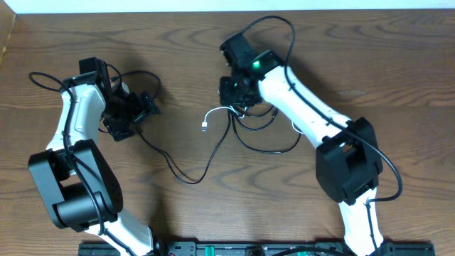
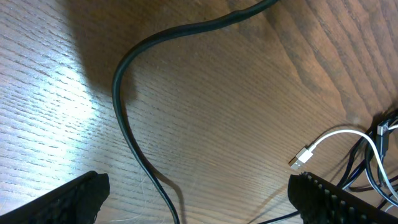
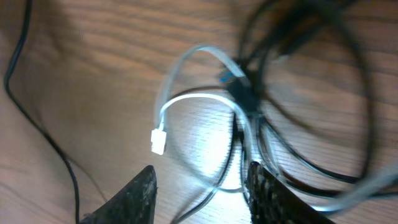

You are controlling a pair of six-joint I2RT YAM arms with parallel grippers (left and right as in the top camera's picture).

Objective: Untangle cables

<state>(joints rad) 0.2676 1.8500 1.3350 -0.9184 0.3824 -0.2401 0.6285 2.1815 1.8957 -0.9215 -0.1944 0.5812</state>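
Note:
The cables lie in a tangle (image 1: 259, 128) under my right gripper (image 1: 238, 96). The white cable (image 1: 217, 114) sticks out to the left with its plug free. One long black cable (image 1: 181, 174) runs from the tangle in a loop toward my left gripper (image 1: 135, 114). In the left wrist view my left gripper (image 2: 199, 193) is wide open just above the table, and this black cable (image 2: 124, 124) passes between its fingers; the white plug (image 2: 300, 158) lies to the right. My right gripper (image 3: 202, 186) is open over the white cable (image 3: 158, 140) and the black loops (image 3: 298, 124).
The wooden table (image 1: 370, 57) ends at a white strip along the back. Thicker black arm cords (image 1: 43, 80) arch over each arm, near the left arm and the right arm (image 1: 284, 28). A black rail (image 1: 234, 249) runs along the front edge.

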